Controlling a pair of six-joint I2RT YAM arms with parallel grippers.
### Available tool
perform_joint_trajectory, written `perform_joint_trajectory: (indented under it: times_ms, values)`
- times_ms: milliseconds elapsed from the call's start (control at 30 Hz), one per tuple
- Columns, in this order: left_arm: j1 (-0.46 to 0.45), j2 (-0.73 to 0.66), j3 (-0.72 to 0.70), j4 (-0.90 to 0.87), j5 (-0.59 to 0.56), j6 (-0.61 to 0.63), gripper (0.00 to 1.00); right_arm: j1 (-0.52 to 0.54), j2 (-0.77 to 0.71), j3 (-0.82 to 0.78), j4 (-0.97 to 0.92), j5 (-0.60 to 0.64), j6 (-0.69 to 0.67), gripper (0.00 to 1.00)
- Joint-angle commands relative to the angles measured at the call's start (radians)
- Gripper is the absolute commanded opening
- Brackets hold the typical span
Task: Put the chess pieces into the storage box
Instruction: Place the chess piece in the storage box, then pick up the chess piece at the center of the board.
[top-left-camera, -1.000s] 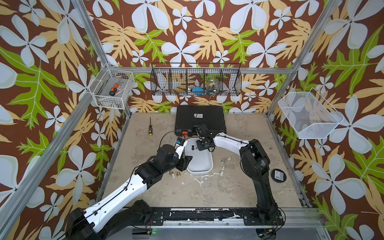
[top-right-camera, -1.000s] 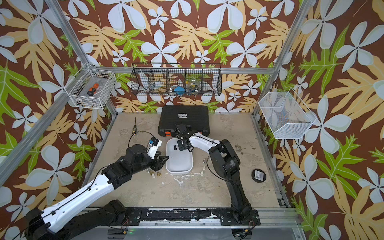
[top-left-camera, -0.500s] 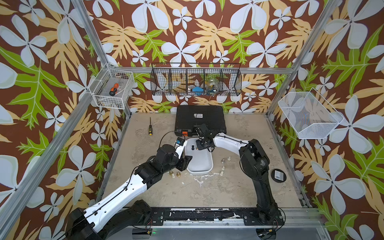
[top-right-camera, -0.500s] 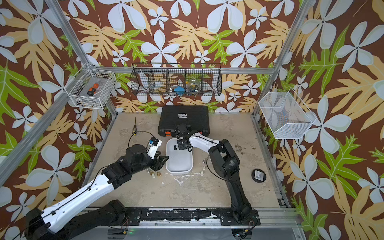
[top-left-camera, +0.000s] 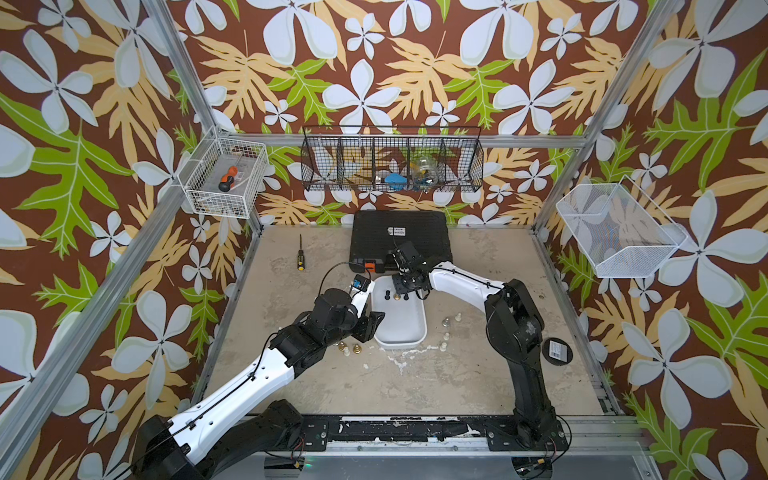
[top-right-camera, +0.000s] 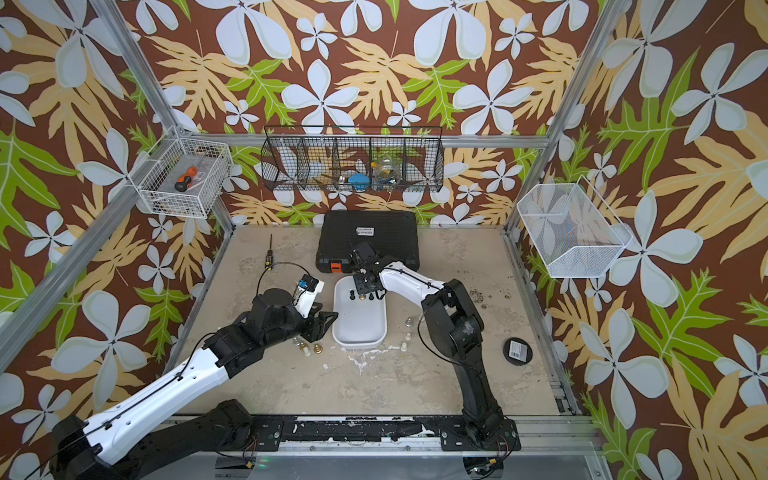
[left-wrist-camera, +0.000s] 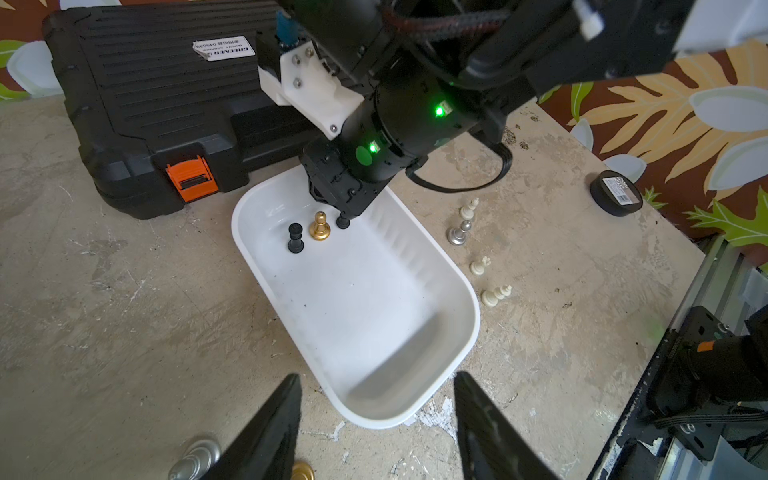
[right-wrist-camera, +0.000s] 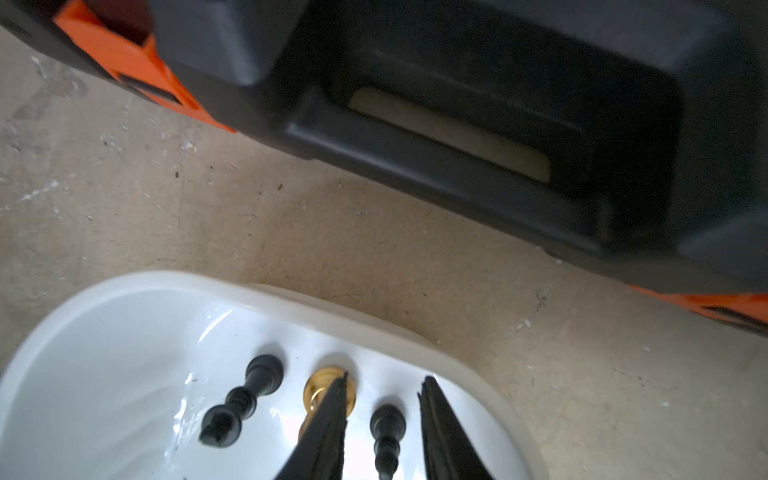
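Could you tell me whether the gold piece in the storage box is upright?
Upright: the gold piece stands on its round base in the storage box.

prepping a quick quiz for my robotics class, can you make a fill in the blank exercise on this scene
The storage box holds ___ chess pieces.
The right tool, jaws apart, straddles a ___ piece.
The middle piece in the box is ___.
The black case has an ___ latch.
Missing words: three; black; gold; orange

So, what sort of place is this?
Probably a robot test cell: an aluminium frame with patterned walls encloses the table, two robot arms are mounted at its front edge, and wire baskets hang on the walls.
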Motion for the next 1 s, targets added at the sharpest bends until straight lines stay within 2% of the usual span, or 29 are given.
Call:
perform_joint_trajectory:
  times_ms: [0,100,200,333,500,667,833,967]
  values:
    - [0.002,0.005,0.003,0.008,0.007,0.004,0.61,0.002,-0.043,0.010,-0.025,0.016,-0.009,0.36]
    - [0.002,0.007,0.005,0.009,0.010,0.002,0.61,0.000,-0.127,-0.033,-0.025,0.014,-0.003,0.38]
    - [0.003,0.011,0.002,0.015,-0.001,-0.006,0.61,-0.014,-0.266,-0.171,0.015,0.023,0.018,0.41]
    - [-0.002,0.062,0.023,-0.018,-0.028,0.006,0.63,-0.087,-0.467,-0.407,0.056,0.003,0.044,0.44]
    - [-0.031,0.104,0.033,-0.016,0.006,0.014,0.64,-0.178,-0.590,-0.611,0.039,-0.025,0.029,0.47]
    - [-0.092,0.149,0.048,-0.019,0.018,0.020,0.64,-0.235,-0.610,-0.704,0.070,-0.038,0.013,0.47]
    - [-0.181,0.175,0.060,-0.011,0.020,0.020,0.64,-0.243,-0.543,-0.683,0.075,-0.022,0.003,0.47]
    - [-0.194,0.172,0.060,-0.002,0.033,0.014,0.64,-0.248,-0.503,-0.669,0.081,-0.013,0.005,0.45]
